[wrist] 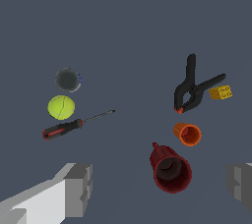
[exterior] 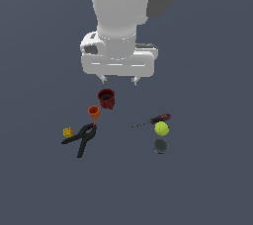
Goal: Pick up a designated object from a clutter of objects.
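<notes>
The small bright orange cup [exterior: 94, 112] [wrist: 187, 134] stands upright on the dark floor, between the larger dark red cup [exterior: 106, 98] [wrist: 170, 169] and the black clamp [exterior: 81, 137] [wrist: 193, 89]. My gripper [exterior: 118, 80] [wrist: 160, 188] hovers high above the clutter, open and empty, its two fingertips [exterior: 104, 79] spread wide. It hangs roughly over the red cup, a little toward the exterior view's right of the orange cup. Nothing is between the fingers.
A yellow cube [exterior: 67, 131] [wrist: 220, 92] lies beside the clamp's handles. Toward the exterior view's right sit a red-handled screwdriver [exterior: 153, 120] [wrist: 69, 127], a yellow-green tennis ball [exterior: 161, 129] [wrist: 61, 107] and a dark grey round thing [exterior: 160, 145] [wrist: 68, 79].
</notes>
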